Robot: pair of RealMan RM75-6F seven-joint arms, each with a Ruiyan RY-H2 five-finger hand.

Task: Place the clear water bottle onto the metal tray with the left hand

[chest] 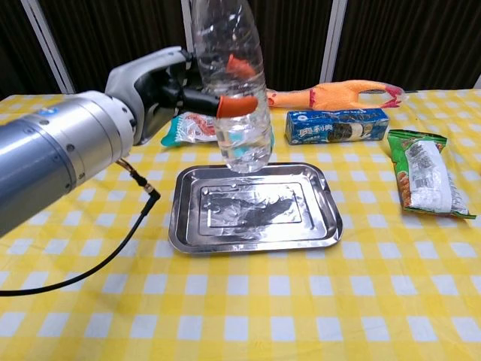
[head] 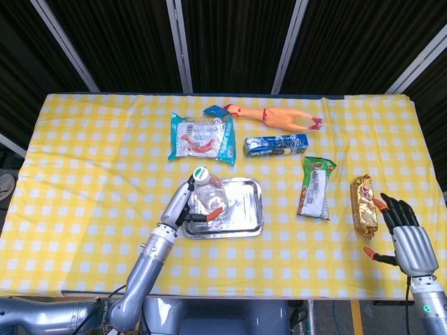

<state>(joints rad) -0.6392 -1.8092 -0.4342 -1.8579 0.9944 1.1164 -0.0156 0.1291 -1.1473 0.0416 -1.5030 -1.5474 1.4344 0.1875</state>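
My left hand (chest: 176, 86) grips the clear water bottle (chest: 233, 98) and holds it upright in the air above the metal tray (chest: 255, 233). In the head view the bottle (head: 207, 194) with its green-white cap hangs over the left part of the tray (head: 244, 209), and the left hand (head: 183, 206) is at its left side. The bottle's top runs out of the chest view. My right hand (head: 404, 234) hovers far right near the table's front edge, fingers spread, holding nothing.
Behind the tray lie a teal snack bag (head: 201, 137), a rubber chicken (head: 276, 116) and a blue biscuit pack (head: 276, 144). To the right lie a green packet (head: 316, 186) and a gold packet (head: 364, 205). A black cable (chest: 113, 256) trails from my left arm.
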